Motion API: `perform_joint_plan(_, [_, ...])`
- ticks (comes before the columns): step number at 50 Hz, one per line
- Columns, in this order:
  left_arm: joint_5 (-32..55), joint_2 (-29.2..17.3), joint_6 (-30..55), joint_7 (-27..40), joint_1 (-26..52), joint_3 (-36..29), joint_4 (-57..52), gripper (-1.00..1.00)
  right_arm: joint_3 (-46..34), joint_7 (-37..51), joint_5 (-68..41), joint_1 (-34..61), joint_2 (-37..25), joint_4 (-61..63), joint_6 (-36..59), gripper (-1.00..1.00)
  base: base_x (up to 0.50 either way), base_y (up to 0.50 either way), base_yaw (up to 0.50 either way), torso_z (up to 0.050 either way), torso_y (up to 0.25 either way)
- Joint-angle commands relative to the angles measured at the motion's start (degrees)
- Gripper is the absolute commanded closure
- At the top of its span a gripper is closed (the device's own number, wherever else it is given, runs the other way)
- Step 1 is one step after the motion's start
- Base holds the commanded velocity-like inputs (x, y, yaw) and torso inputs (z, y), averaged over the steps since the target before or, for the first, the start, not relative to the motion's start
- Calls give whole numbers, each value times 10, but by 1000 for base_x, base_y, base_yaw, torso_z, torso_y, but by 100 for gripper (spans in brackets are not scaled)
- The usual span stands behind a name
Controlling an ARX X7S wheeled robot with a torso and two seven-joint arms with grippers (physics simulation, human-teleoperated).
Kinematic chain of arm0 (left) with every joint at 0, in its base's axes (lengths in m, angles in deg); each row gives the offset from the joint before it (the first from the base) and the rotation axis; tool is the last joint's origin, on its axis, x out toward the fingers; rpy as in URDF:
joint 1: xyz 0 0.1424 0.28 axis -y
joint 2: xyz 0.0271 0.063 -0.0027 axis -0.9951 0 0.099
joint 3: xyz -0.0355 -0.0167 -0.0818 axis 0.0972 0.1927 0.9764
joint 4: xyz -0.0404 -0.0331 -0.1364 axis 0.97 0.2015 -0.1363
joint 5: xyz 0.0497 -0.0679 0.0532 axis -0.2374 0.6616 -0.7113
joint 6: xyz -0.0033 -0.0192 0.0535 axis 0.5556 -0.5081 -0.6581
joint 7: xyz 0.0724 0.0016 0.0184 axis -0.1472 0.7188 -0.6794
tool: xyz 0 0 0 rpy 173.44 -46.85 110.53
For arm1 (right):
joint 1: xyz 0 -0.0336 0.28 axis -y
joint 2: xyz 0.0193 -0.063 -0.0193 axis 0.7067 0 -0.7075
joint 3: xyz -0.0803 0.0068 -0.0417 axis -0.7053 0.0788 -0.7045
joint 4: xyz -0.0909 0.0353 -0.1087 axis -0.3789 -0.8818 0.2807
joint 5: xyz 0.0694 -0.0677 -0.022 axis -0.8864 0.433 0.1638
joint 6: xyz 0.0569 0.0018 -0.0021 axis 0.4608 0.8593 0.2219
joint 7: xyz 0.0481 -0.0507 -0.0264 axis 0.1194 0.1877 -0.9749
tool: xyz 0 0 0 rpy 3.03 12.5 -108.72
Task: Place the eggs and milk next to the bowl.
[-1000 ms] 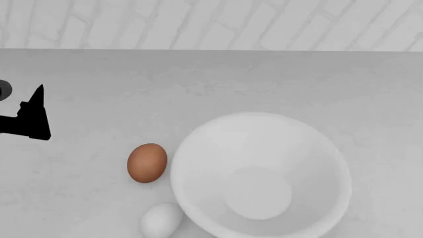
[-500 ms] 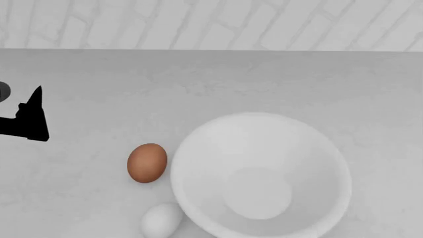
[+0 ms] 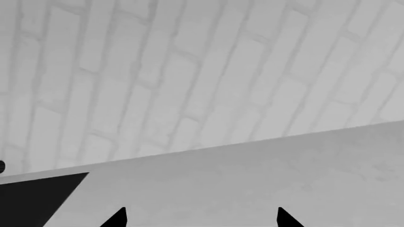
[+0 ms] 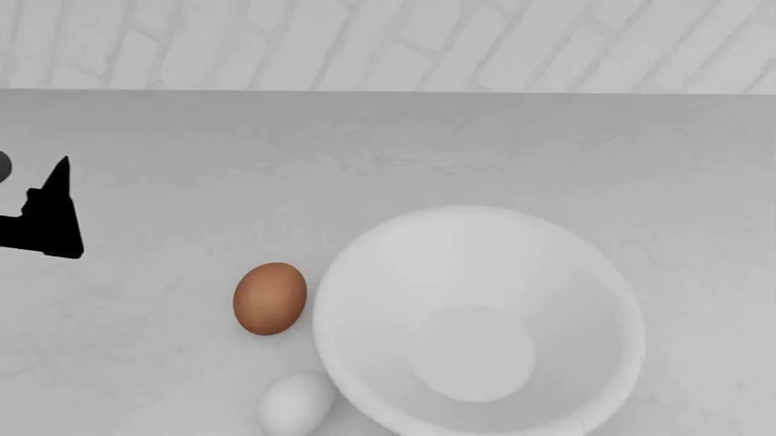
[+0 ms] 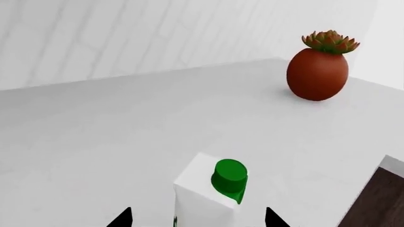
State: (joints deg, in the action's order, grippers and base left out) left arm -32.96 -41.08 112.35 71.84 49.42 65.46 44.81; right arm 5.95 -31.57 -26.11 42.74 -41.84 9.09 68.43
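Counter (image 4: pixel 182 145): eggs (image 4: pixel 269 298), bowl (image 4: pixel 479 320), milk (image 5: pixel 208 196), pot (image 5: pixel 317 72).

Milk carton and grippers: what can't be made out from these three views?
- Milk carton: only in the right wrist view, cut off by the frame edge; absent from the head view, so its distance from the bowl is unknown.
- Right gripper: only fingertips show; grip unclear.
- Left gripper: tips only, nothing between them.
- White egg: cropped in the head view.

Glossy white bowl (image 4: pixel 478 320), reddish-brown egg (image 4: pixel 269 298), white egg (image 4: pixel 296 404), white milk carton (image 5: pixel 206 196) with green cap (image 5: pixel 229 176), rust-red pot (image 5: pixel 317 74), pale grey brick wall (image 4: pixel 388 44)
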Motion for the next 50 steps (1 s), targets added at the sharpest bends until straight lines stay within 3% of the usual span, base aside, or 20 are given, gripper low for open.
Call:
perform_joint_plan(1, [23, 3, 14, -10, -3, 15, 0, -100, -36, -11, 33, 31, 10, -47, -16, -100, 0, 0, 0, 0, 0])
perform_joint_plan(50, [23, -7, 18, -3, -7, 14, -7, -100, -80, -51, 95, 87, 17, -206, -81, -100, 0, 0, 0, 0, 0])
